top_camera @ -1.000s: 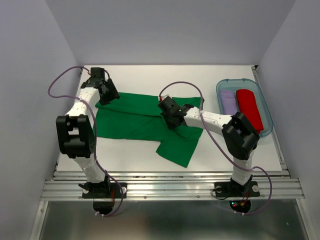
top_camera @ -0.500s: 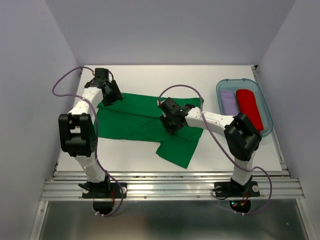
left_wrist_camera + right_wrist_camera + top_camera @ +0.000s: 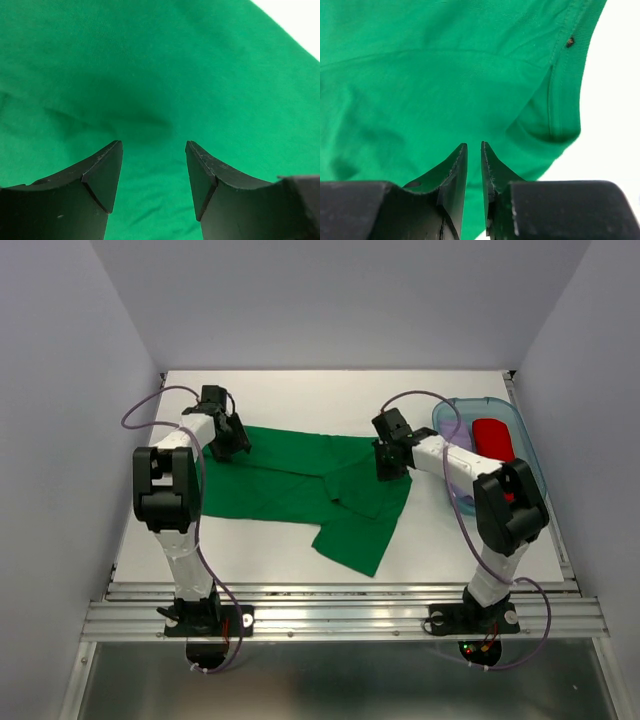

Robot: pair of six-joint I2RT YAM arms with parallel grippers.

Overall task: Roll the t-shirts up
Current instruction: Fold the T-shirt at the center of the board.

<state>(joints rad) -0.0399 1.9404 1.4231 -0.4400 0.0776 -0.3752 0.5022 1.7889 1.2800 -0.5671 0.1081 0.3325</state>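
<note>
The green t-shirt lies spread and lightly creased on the white counter, just beside the tray. The left hand hangs open over the corner farthest from the tray, probably ready to take it. The right hand, at the edge nearest the tray, is almost closed. It is empty, just above the thin, soft fabric with its stitched hem.

No text, label or number is readable.
</note>
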